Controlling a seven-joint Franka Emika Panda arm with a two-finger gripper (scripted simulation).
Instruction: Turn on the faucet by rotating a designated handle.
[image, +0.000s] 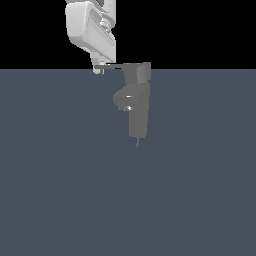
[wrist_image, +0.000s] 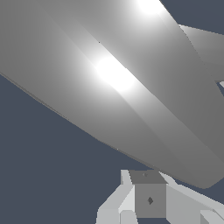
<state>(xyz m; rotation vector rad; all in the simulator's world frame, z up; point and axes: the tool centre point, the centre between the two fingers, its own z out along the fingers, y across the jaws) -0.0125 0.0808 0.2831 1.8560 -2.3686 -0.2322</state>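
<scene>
The faucet (image: 139, 115) is a grey blocky column standing on the dark floor, with a stubby spout (image: 124, 98) on the exterior view's left. From its top cap the handle (image: 111, 65) runs as a thin flat bar toward the exterior view's left. My gripper (image: 99, 70) hangs from the white arm right at the bar's free end, touching or nearly touching it. In the wrist view the handle (wrist_image: 118, 83) fills most of the frame as a broad grey bar just past my gripper (wrist_image: 148, 192). The fingers sit together with no gap and hold nothing.
A flat dark blue-grey floor (image: 60, 190) spreads all around the faucet. The white arm (image: 90, 27) comes down from above at the exterior view's upper left.
</scene>
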